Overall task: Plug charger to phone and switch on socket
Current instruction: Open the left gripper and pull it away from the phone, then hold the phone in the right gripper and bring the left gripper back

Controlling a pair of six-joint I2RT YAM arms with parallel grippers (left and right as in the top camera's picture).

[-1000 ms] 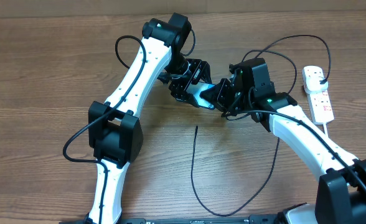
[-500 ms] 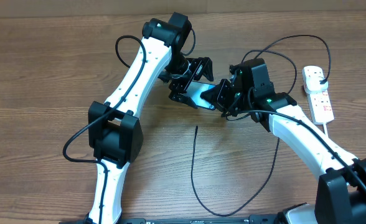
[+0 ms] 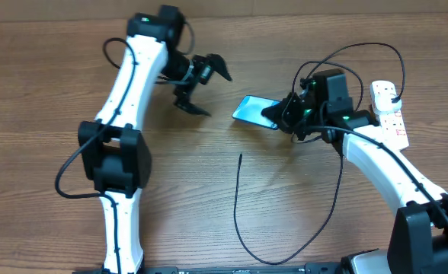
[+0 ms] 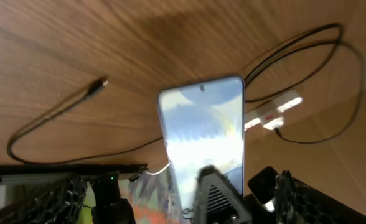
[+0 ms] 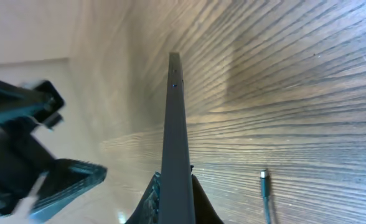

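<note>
Right gripper (image 3: pixel 283 116): clamped shut on one end of the phone (image 3: pixel 253 111); it grips that end and nothing else.
Phone: lit blue-cyan screen facing up, sticking out from the right gripper toward the left arm. The right wrist view shows it edge-on (image 5: pixel 175 137) and it looks raised off the surface, though I cannot be sure.
Left gripper (image 3: pixel 209 90): jaws spread wide, nothing between them. It sits off the phone's free end, apart from it.
Charger (image 3: pixel 238 205): the small connector tip (image 3: pixel 241 156) lies loose on the surface, on the near side of the phone toward the arm bases and not touching it. The left wrist view shows the same tip (image 4: pixel 102 83) bare on the wood. From the tip the thin black cable runs away from the phone, curves round and climbs back beside the right arm. A further loop arcs beyond the phone toward the socket.
Socket (image 3: pixel 390 114): white strip with red marks, well apart from the phone, past the right arm on the robot's right. I cannot tell whether the plug is seated.
Surface (image 3: pixel 49 91): brown wood grain under everything.
</note>
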